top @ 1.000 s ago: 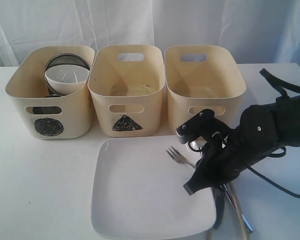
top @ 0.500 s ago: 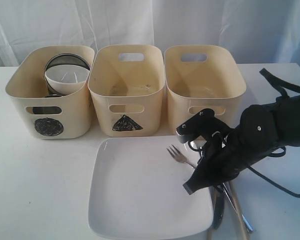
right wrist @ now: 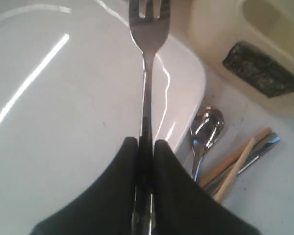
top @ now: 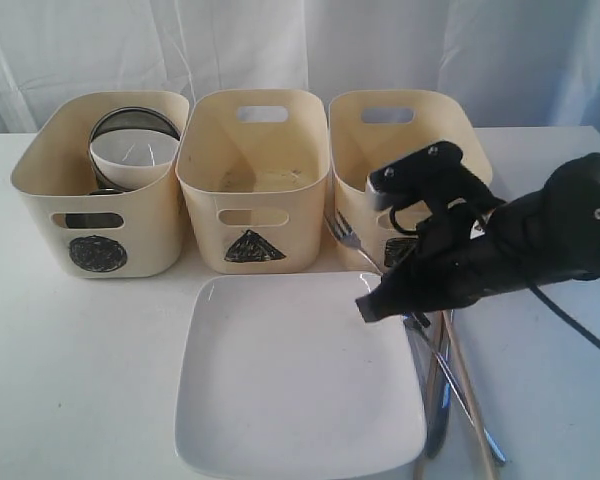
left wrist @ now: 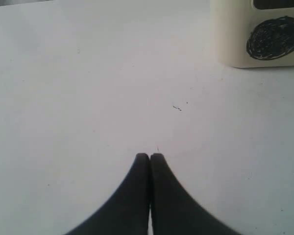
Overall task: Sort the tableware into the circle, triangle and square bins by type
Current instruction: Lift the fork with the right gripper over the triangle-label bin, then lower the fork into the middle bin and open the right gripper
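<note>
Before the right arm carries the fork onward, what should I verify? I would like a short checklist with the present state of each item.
1. The fork is clamped in the right jaws: ok.
2. The fork is lifted off the square plate: ok.
3. The fork is high enough to pass the rim of the square bin: cannot tell.
4. The left jaws are shut and empty over the table, near the circle bin: ok.
5. The spoon and chopsticks lie beside the plate, not caught by the fork: ok.
</note>
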